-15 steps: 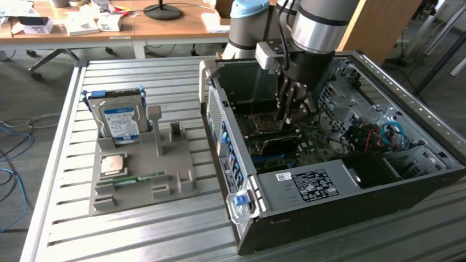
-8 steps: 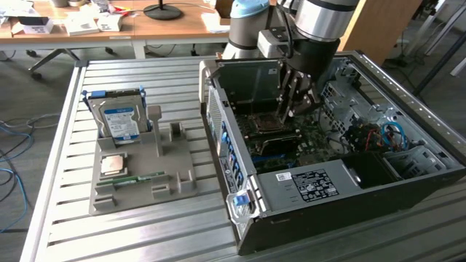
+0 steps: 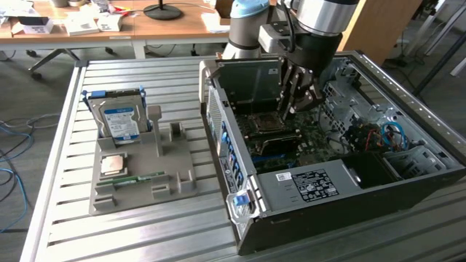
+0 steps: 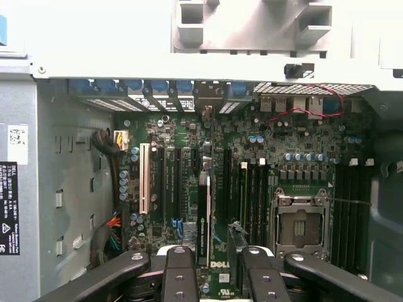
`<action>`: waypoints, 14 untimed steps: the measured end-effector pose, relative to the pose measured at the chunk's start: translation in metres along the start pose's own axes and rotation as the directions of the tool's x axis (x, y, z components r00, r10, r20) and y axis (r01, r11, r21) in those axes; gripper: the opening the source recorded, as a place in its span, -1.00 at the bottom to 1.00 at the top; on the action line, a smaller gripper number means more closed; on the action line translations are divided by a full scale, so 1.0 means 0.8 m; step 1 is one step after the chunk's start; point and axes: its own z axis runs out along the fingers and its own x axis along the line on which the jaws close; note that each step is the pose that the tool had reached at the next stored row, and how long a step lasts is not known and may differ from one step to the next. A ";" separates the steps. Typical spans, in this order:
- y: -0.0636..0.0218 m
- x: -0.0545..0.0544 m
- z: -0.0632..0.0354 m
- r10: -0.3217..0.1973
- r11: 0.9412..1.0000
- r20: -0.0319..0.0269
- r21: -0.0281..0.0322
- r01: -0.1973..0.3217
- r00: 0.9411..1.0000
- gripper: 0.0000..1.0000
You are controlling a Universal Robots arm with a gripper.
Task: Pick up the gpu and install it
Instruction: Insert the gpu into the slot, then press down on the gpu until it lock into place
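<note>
My gripper (image 3: 300, 97) reaches down inside the open computer case (image 3: 218, 125), over the motherboard (image 3: 280, 139). Its two dark fingers (image 4: 179, 277) stand on either side of the gpu (image 4: 204, 217) and are not shut on it. The gpu shows edge-on in the wrist view as a thin dark card standing upright over the black expansion slots (image 4: 169, 182), beside the white slot (image 4: 145, 179). I cannot tell whether its lower edge touches a slot. In the exterior view the card shows plainly below the fingers.
The empty processor socket (image 4: 299, 226) and memory slots (image 4: 255, 195) lie beside the card. A grey parts holder (image 3: 142, 169) on the slatted table (image 3: 117, 229) carries a silver hard drive (image 3: 120, 121), a processor chip (image 3: 114, 164) and a green memory stick (image 3: 138, 179).
</note>
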 end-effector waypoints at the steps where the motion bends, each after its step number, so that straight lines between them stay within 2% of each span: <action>1: 0.000 0.000 0.000 0.000 1.000 0.000 0.000 0.000 1.000 -0.33; 14: 0.000 0.000 0.000 0.000 1.000 0.000 0.000 0.000 1.000 -0.33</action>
